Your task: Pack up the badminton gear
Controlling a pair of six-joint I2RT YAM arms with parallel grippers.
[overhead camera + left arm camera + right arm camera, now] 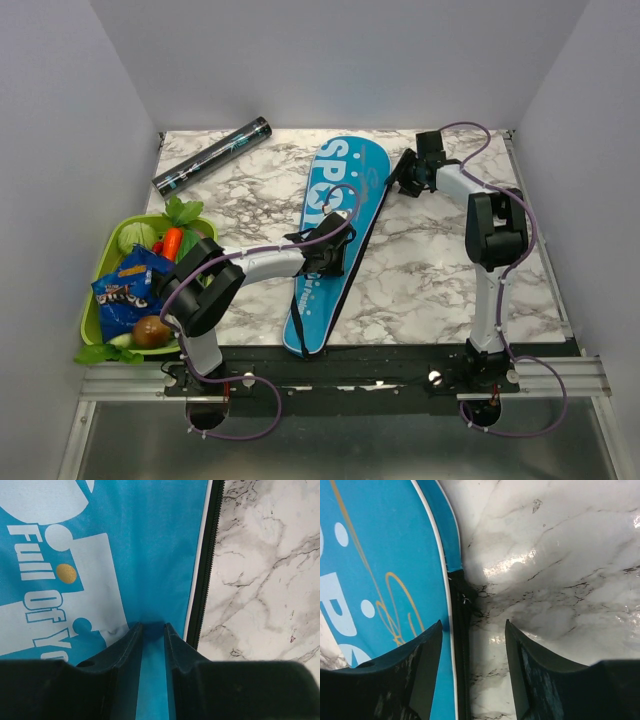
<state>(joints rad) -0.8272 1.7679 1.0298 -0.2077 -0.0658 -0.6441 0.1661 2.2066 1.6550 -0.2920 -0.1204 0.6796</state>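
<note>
Likely zipping stage: left gripper [153, 626] presses on the racket cover [335, 230], right gripper [472, 625] gapes at its zipper [462, 605]; tube [212, 155], upper left, lies unpacked.

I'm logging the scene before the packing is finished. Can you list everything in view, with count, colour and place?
cover: one, blue with white "SPORT" lettering, middle of the table, lying near to far
tube: one, dark, far left corner
basket: one, green, near left edge
vegetables: several, green, orange and brown, in the basket
snack packet: one, blue, in the basket
table: one, white marble with grey veins, under everything
left gripper: one, black, slightly open on the cover near its middle
right gripper: one, black, open, over the cover's zipped edge at its far right
</note>
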